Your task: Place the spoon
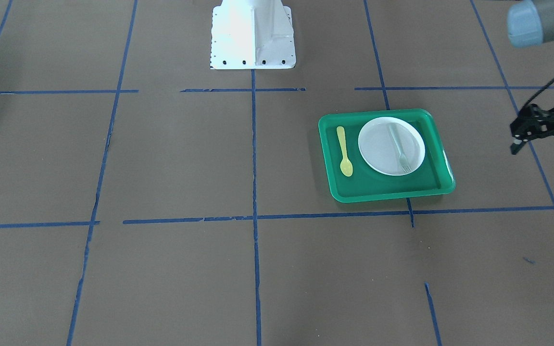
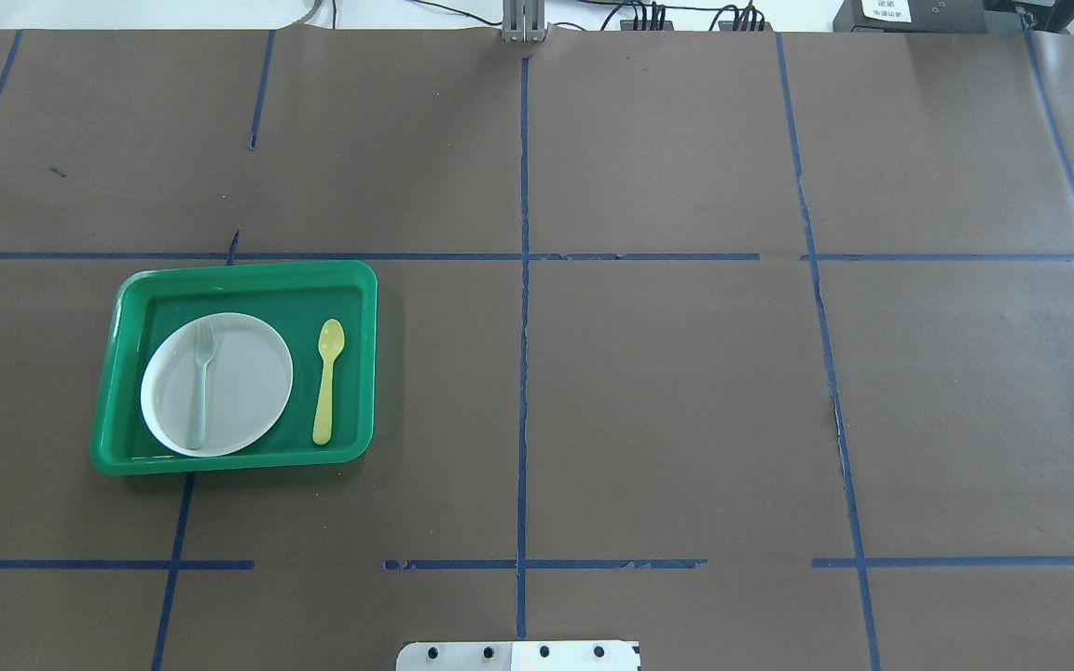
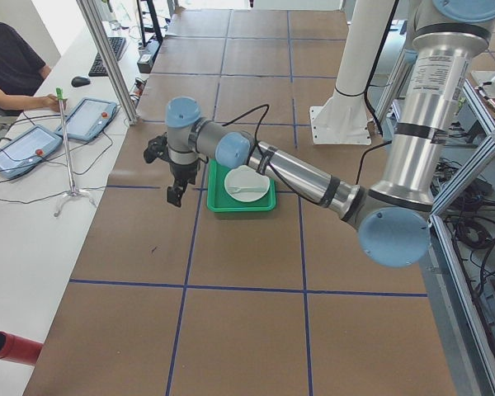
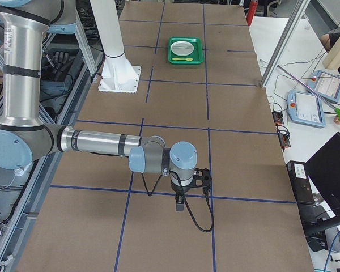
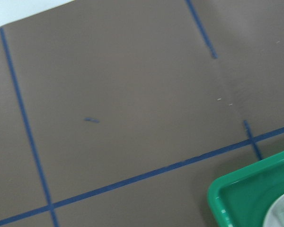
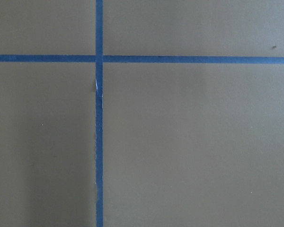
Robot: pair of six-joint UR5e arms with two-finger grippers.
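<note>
The light-yellow spoon (image 1: 344,151) (image 2: 327,382) lies flat on the floor of a green tray (image 1: 387,194) (image 2: 229,463), beside a white plate (image 1: 378,149) (image 2: 248,382), apart from it. A pale grey-green fork (image 1: 397,149) (image 2: 199,391) lies on the plate. My left gripper (image 1: 544,151) (image 3: 175,194) is open and empty, raised off the table beyond the tray's outer side. The left wrist view shows mostly bare table, with a tray corner (image 5: 246,194) and an edge of the plate. My right gripper (image 4: 179,204) hangs far from the tray, over bare table; I cannot tell if it is open or shut.
The white robot base (image 1: 253,33) (image 2: 518,655) stands at the table's robot side. Brown paper with blue tape lines (image 2: 524,280) covers the table. A side bench with tablets (image 3: 91,117) and a thin stand (image 3: 68,157) runs along the operators' side.
</note>
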